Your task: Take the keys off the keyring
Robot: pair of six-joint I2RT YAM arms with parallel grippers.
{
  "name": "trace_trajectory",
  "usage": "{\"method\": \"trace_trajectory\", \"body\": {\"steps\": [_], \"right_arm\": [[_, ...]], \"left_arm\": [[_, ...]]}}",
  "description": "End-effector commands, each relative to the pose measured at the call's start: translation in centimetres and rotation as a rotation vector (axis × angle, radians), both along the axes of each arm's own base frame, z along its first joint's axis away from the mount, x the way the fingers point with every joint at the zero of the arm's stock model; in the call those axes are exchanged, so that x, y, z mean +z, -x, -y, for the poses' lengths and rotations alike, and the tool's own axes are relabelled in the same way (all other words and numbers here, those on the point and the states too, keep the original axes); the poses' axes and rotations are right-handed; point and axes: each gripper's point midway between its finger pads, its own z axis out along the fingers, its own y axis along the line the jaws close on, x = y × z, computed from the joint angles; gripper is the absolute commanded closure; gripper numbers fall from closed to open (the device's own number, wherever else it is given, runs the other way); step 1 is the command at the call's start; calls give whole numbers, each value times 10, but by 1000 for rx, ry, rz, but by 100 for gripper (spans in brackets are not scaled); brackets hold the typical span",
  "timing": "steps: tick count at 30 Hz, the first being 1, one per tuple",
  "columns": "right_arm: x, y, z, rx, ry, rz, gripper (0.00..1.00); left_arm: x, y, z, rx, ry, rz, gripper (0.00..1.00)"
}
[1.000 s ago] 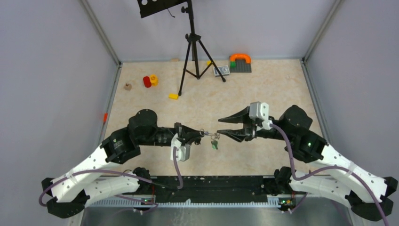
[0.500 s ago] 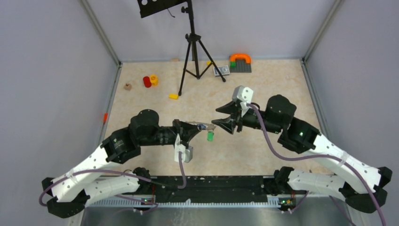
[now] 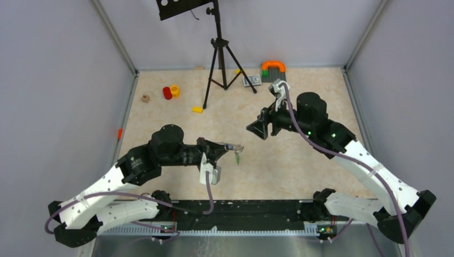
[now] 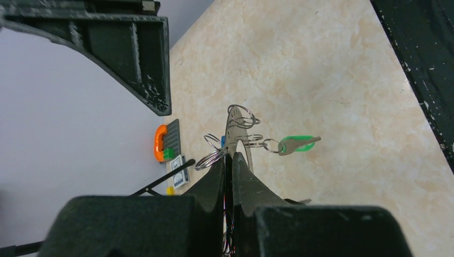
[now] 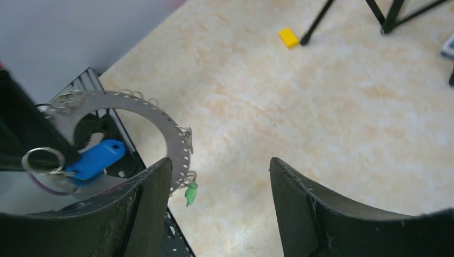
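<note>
While left gripper [image 4: 231, 156] clamps keyring [image 4: 233, 128], right gripper [image 5: 218, 167] apart, blue key [image 5: 96, 159] plain right-wrist only.

The beige marbled tabletop [image 3: 300, 101] is lit brightly and evenly from above, and only faint, soft shadows are cast beneath the black metal tripod [image 3: 219, 59]. In the wrist views the near bodies of the black left end effector [image 4: 231, 155] and the black right end effector [image 5: 217, 166] are rendered dark and slightly blurred, while the surface beyond is shown in focus.

keyring [image 5: 163, 122]: flat grey, aloft | green-tagged key [image 4: 296, 143]: dangling (on small ring) | blue-tagged key [image 5: 96, 159]: on keyring
</note>
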Motion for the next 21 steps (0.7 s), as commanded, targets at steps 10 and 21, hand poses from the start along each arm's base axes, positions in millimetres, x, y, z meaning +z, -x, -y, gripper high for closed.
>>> {"method": "trace_trajectory", "body": {"steps": [10,21], "right_arm": [[-62,-23,48,-408,236,-351,28],[-34,-29,47,-350,192,-181,6]], "left_arm": [[18,9,-8,-1,84,-1,100],[26,6,-2,-5,114,18,100]]}}
